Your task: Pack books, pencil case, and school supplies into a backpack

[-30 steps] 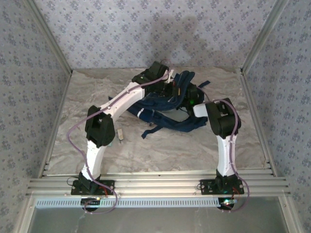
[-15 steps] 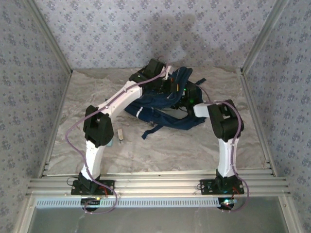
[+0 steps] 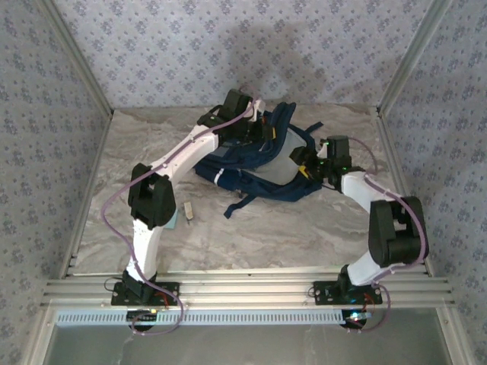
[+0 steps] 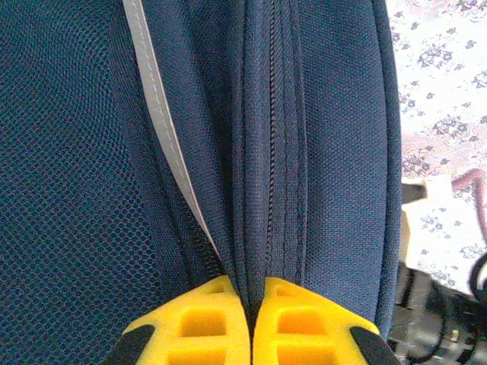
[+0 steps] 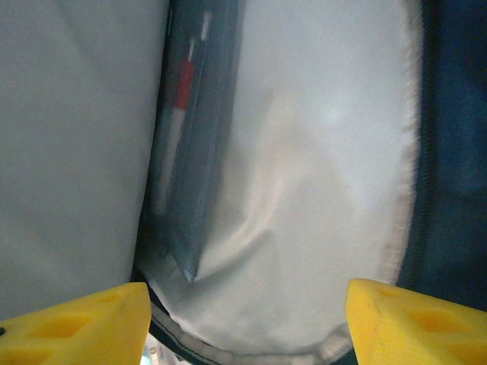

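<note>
Marbled table [image 3: 251, 228], floral walls. My left gripper [image 4: 251, 319] is pinched shut on the backpack [image 3: 259, 182] rim beside the zip, holding the mouth up. In the last second my right gripper [image 5: 247, 312] has sprung wide and backed to the opening. The pencil case [image 5: 190, 152] stands inside against the pale lining, apparently released. The beige block [image 3: 187, 211] remains on the table, so supplies are outstanding.
</note>
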Controlling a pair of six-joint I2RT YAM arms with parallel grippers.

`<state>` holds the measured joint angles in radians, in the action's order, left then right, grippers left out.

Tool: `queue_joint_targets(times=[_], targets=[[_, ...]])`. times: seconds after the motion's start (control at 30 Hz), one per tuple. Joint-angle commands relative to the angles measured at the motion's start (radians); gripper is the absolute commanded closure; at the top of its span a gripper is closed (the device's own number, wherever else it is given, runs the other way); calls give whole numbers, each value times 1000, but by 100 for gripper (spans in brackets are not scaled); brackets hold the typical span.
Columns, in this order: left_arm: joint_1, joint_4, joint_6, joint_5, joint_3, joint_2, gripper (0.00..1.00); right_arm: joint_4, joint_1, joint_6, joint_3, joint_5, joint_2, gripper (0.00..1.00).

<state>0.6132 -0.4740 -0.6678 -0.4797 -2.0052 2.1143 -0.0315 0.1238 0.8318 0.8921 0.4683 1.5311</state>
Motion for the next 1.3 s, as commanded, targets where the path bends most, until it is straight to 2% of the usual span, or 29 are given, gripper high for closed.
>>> queue_joint_targets(times=[0.0, 0.2, 0.23, 0.27, 0.3, 0.47, 0.5, 0.53, 0.57, 0.6, 0.67, 0.73, 0.77, 0.83, 0.97, 1.07, 1.13, 1.27], targets=[[-12, 100, 4, -25, -35, -53, 100, 169, -3, -127, 28, -123, -62, 31], [-4, 116, -7, -35, -14, -59, 100, 260, 18, -194, 67, -269, -135, 29], [-1, 116, -9, -37, -12, -58, 100, 262, 26, -232, 66, -289, -153, 24], [0, 119, -11, -36, -9, -55, 99, 252, 32, -233, 54, -300, -176, 8], [2, 121, -14, -37, -7, -52, 99, 223, 29, -226, 34, -275, -197, 0], [11, 129, -25, -42, 0, -35, 99, 140, -24, -160, -11, -138, -280, 0], [13, 127, -27, -43, 0, -31, 94, 158, -19, -168, -6, -140, -300, 0], [14, 122, -28, -45, -2, -28, 82, 166, -17, -182, -3, -134, -316, 0], [14, 116, -31, -45, -2, -25, 65, 178, -13, -193, -2, -126, -335, 0], [14, 111, -36, -44, 0, -27, 50, 190, -11, -194, -2, -119, -352, 3], [15, 102, -35, -39, 7, -36, 32, 211, -2, -194, -4, -110, -373, 8], [13, 96, -25, -32, 23, -57, 26, 256, 35, -194, 1, -137, -384, 10], [10, 93, -18, -22, 39, -74, 18, 271, 73, -194, -2, -176, -392, 11], [-3, 99, -7, 2, 102, -119, 11, 275, 153, -194, -19, -247, -396, 12], [-56, 138, 4, 67, 271, -232, 10, 221, 322, -131, -57, -369, -365, 19], [-108, 162, 8, 106, 393, -298, 10, 210, 438, -108, -36, -467, -284, 27], [-141, 170, 8, 120, 461, -324, 10, 204, 487, -106, -2, -484, -212, 37], [-193, 166, 13, 149, 561, -341, 10, 214, 560, -125, 105, -504, -54, 44]])
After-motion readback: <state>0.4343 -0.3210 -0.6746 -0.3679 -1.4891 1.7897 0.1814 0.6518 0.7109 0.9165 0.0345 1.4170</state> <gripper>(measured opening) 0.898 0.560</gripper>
